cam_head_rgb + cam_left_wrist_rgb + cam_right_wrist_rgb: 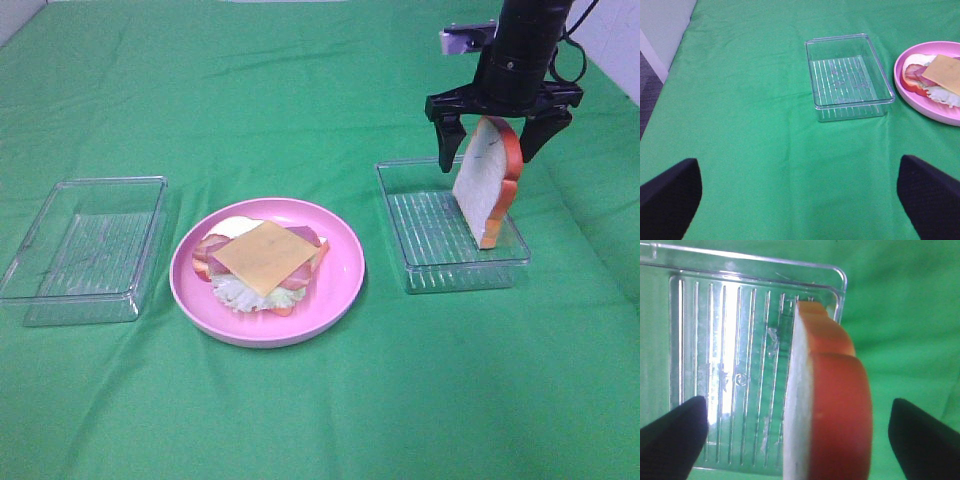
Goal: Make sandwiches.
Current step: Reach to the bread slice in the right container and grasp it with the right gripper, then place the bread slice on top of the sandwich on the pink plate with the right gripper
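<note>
My right end effector (pixel 504 124), jaws spread wide, hangs over an upright white toy bread slice with orange-brown crust (pixel 488 180) standing in a ribbed clear plastic tray (pixel 445 268); neither finger visibly touches it. My left end effector (pixel 799 197) is spread too.

A green cloth (pixel 300 420) covers the whole table, lying in soft wrinkles under even, bright light. Past its far corner a pale wall (pixel 662 22) shows, with a strip of dark grey floor (pixel 647 95) below it.
</note>
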